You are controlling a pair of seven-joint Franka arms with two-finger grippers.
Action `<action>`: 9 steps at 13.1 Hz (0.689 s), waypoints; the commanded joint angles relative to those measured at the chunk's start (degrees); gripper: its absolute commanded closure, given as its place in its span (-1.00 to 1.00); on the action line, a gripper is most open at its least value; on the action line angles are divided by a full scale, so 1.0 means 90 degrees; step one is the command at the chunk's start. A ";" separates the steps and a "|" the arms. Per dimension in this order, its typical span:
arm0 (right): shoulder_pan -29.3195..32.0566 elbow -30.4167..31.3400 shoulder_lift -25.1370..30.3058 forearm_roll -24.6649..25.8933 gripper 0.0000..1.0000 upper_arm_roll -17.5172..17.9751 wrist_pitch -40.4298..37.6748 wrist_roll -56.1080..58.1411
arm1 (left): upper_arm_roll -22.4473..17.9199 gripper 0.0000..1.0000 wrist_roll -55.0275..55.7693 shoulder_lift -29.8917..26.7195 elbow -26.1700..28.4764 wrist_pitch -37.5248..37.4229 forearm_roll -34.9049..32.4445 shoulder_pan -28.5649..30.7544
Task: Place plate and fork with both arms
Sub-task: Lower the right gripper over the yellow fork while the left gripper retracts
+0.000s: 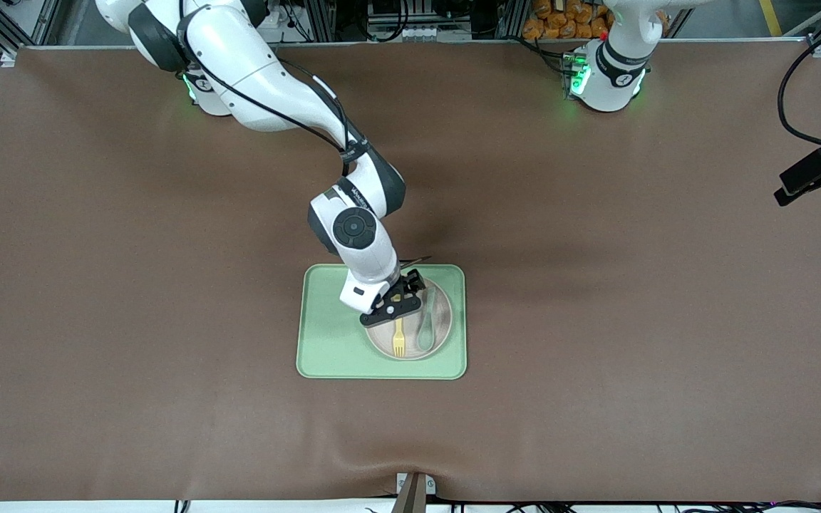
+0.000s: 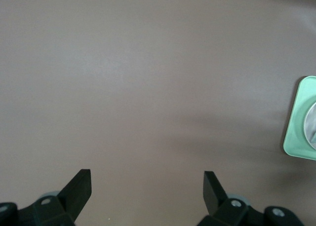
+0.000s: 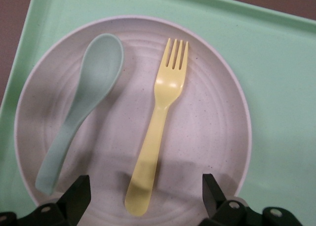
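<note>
Brown cloth covers one long table (image 1: 596,356), with two white arms based along its edge farthest from the front camera. One arm, the right arm (image 1: 268,92), reaches out to the middle of the table; of the left arm (image 1: 613,68) the front view shows only the base and the gripper, and it waits out of the way. One light-green tray (image 1: 325,342) lies mid-table, and on it sits one round pale plate (image 1: 446,313), filling the tray's half toward the left arm's end. On the plate lie one yellow fork (image 1: 398,340) and one grey-green spoon (image 1: 425,332), side by side and apart, the spoon toward the left arm's end. The right gripper (image 1: 402,308) hangs just over the plate above the fork's handle, fingers spread wide and holding nothing. Its wrist view adds what the front view hides: the whole fork (image 3: 157,122), the spoon (image 3: 81,107), the ringed plate (image 3: 207,132), and both fingers (image 3: 79,194) flanking the handle end without touching it. The left wrist view shows the left gripper (image 2: 147,189): spread fingers (image 2: 213,189), empty, over bare cloth, the tray's corner (image 2: 296,122) well off.
</note>
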State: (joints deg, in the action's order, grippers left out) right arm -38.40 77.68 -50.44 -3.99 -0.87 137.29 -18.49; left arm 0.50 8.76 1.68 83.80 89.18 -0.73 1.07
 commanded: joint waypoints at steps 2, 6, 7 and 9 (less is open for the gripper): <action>-0.0040 -0.0340 -0.0293 0.0131 -1.00 -0.0040 -0.0021 -0.0210 | -0.0027 -1.00 -0.0085 -0.0128 0.0005 -0.0124 -0.0114 -0.0187; -0.0049 -0.0350 -0.0352 0.0131 -1.00 -0.0040 -0.0001 -0.0260 | 0.0061 -1.00 -0.0055 -0.0050 -0.0024 -0.0037 -0.0055 -0.0138; -0.0049 -0.0369 -0.0352 0.0131 -1.00 -0.0040 -0.0001 -0.0260 | 0.0061 -1.00 -0.0046 -0.0060 -0.0014 -0.0036 -0.0055 -0.0157; -0.0049 -0.0369 -0.0352 0.0131 -1.00 -0.0040 -0.0001 -0.0260 | 0.0071 -1.00 -0.0055 -0.0079 0.0005 -0.0075 -0.0055 -0.0138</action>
State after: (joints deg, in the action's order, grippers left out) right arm -38.41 76.76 -52.23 -3.99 -0.91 137.56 -19.22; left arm 1.07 8.54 1.51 83.80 89.01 -0.73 -0.19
